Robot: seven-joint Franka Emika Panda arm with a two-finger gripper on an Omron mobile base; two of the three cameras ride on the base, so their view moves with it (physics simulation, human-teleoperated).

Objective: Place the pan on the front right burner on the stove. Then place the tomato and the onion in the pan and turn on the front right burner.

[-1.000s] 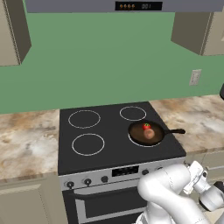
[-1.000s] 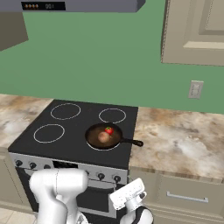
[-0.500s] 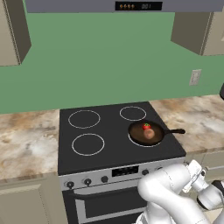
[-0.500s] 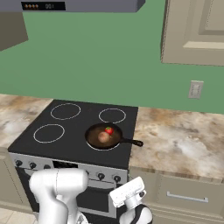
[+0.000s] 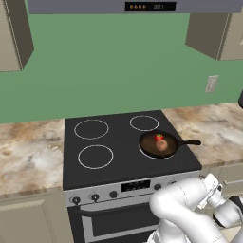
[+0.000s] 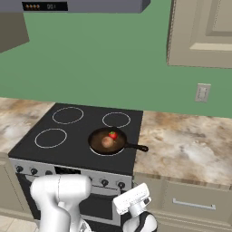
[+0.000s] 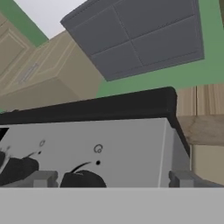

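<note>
Right base view: pan [image 6: 107,141] seated on the front right burner [image 6: 107,149] of the stove [image 6: 41,148], handle pointing right toward the marbled countertop [image 6: 190,147]. Holds tomato [image 6: 113,135] and onion [image 6: 107,142], touching, tomato farther back. Hand view: jaws spread wide, grasping nothing, straddling a black knob [image 7: 82,179] on the silver control panel [image 7: 131,153].

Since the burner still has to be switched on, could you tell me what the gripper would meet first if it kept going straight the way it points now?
Most likely the stove's silver control panel, near the rightmost black knob that sits just ahead between the open gripper tips; depth is hard to judge.
</note>
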